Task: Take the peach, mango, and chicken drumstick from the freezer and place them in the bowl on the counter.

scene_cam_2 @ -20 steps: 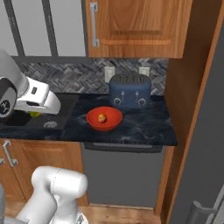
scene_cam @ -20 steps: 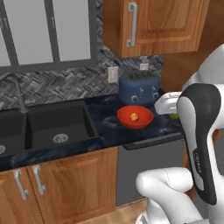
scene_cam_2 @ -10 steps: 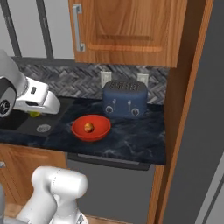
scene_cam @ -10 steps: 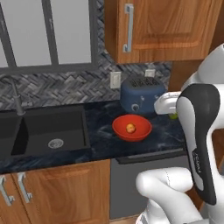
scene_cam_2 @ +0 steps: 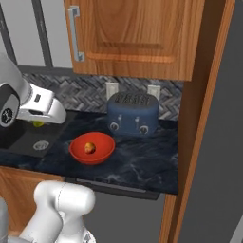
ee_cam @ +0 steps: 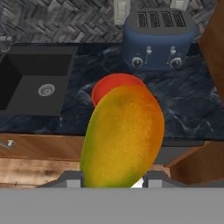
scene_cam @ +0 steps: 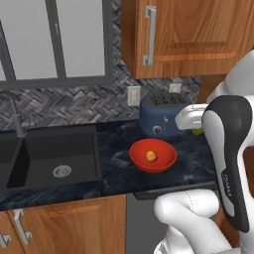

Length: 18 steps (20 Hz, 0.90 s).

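Base has rolled rightward; claw apparently grips yellow-green oval mango [ee_cam: 124, 136], round red bowl [scene_cam: 153, 155] at twelve o'clock awaiting it.

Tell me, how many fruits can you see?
2. A mango fills the hand view, held in the gripper. A small peach lies in the red bowl on the counter. Others could be hidden.
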Tool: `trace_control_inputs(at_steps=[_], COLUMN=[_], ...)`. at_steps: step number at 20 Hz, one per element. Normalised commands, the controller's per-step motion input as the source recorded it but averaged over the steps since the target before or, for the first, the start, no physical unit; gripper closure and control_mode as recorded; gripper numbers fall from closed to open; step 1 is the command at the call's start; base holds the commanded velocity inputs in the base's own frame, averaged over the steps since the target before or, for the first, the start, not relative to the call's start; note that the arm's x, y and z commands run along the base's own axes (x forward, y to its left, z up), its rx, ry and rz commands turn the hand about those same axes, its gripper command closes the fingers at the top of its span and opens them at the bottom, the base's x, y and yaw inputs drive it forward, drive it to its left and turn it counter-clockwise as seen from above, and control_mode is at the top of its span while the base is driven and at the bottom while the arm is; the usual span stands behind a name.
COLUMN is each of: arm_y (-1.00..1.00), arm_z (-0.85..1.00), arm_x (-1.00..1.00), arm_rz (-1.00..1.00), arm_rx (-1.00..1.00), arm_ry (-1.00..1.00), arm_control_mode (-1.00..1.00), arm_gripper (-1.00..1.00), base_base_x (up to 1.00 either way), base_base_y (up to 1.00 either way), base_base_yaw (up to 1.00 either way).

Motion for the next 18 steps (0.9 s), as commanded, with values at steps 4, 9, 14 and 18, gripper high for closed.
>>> trace_control_inputs(at_steps=[4, 9, 14, 18], arm_y=[0.00, 0.00, 0.00, -0.05], arm_z=[0.00, 0.00, -0.17, -0.68], arm_x=[0.00, 0.00, 0.20, 0.38], arm_rz=[0.00, 0.00, -0.01, 0.00], arm_rx=[0.00, 0.00, 0.00, 0.00], arm_ry=[0.00, 0.00, 0.11, 0.24], arm_control_mode=[1.00, 1.00, -1.00, -1.00], arm_gripper=[1.00, 1.00, 1.00, 1.00], base_base_x=[0.50, 0.43, 0.14, 0.00], base_base_y=[0.00, 0.00, 0.00, 0.00], base_base_yaw=[0.00, 0.00, -0.01, 0.00])
